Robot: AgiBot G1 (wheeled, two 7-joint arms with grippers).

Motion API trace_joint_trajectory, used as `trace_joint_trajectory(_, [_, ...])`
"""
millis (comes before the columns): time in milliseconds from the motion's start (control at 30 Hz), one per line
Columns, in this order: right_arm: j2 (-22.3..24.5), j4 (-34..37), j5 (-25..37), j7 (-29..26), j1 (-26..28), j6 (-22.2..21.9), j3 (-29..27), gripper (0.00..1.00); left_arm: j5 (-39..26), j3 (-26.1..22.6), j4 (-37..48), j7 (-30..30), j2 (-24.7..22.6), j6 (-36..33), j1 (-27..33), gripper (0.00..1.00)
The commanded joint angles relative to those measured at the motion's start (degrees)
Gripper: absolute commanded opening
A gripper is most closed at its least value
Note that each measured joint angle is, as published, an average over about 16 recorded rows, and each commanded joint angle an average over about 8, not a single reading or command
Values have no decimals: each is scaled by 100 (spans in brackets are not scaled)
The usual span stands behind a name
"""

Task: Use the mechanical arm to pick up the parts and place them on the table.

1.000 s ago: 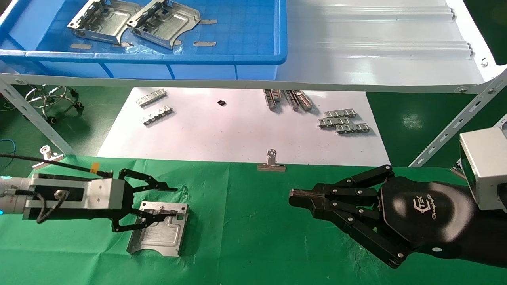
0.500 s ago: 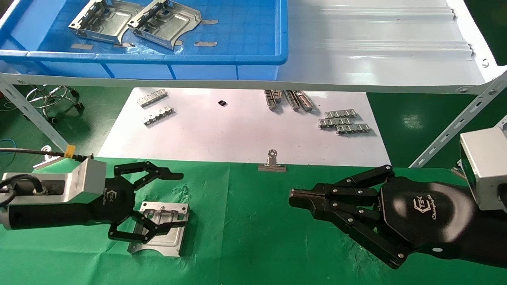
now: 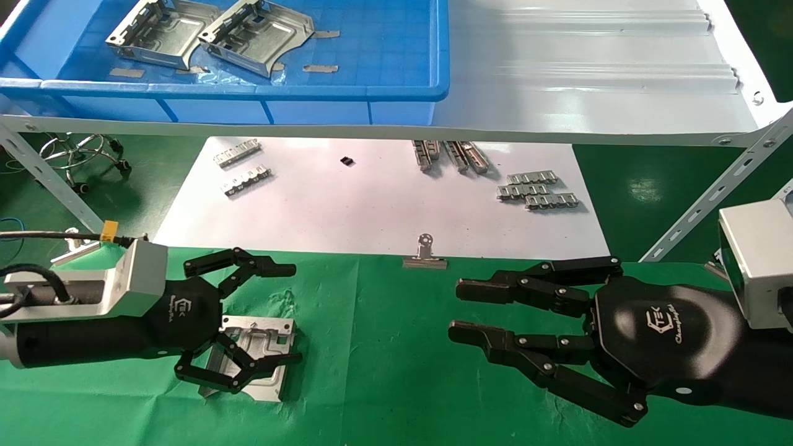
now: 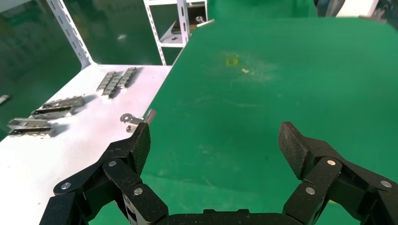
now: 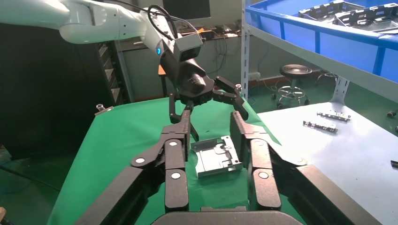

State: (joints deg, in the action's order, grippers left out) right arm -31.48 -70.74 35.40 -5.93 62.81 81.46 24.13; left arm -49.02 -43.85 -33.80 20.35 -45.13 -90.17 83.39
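Note:
One silvery part (image 3: 263,337) lies flat on the green table (image 3: 384,371) at the front left. My left gripper (image 3: 296,313) is open and empty, with its fingers spread over the part's near-left side. It is well above the part. The left wrist view shows its open fingers (image 4: 141,140) over bare green cloth, with no part in sight. My right gripper (image 3: 455,311) is open and empty over the table at the right. The right wrist view looks between its fingers (image 5: 180,133) at the part (image 5: 217,157) and the left gripper (image 5: 206,101). Two more parts (image 3: 164,31) lie in the blue bin.
The blue bin (image 3: 396,93) stands on the grey metal shelf (image 3: 588,74) at the back. Under the shelf a white sheet (image 3: 372,204) carries toothed strips (image 3: 536,189). A binder clip (image 3: 425,254) sits on the cloth's far edge. A slanted shelf strut (image 3: 712,186) stands at the right.
My left hand has rolled over so its logo faces up, and its fingers have spread wider over the part. My right gripper has gone from shut to open. The part has not moved.

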Motion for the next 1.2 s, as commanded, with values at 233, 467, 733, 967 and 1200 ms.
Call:
trace_joint_trajectory(233, [0, 0, 0, 0, 0, 0, 0, 100, 144, 561, -802, -627, 204, 90, -440, 100])
trace_joint_trajectory(467, [0, 0, 0, 0, 0, 0, 0, 100, 270, 1048, -1498, -1171, 381, 168, -822, 100])
trace_joint_trajectory(733, [0, 0, 0, 0, 0, 0, 0, 100, 414, 1607, -2296, -1795, 584, 258, -1260, 100])
trace_joint_trajectory(967, [0, 0, 0, 0, 0, 0, 0, 100, 540, 2096, -2996, -2342, 762, 337, -1644, 100])
trace_joint_trajectory(1200, [0, 0, 0, 0, 0, 0, 0, 100, 649, 2520, -3601, -2815, 915, 405, -1976, 100])
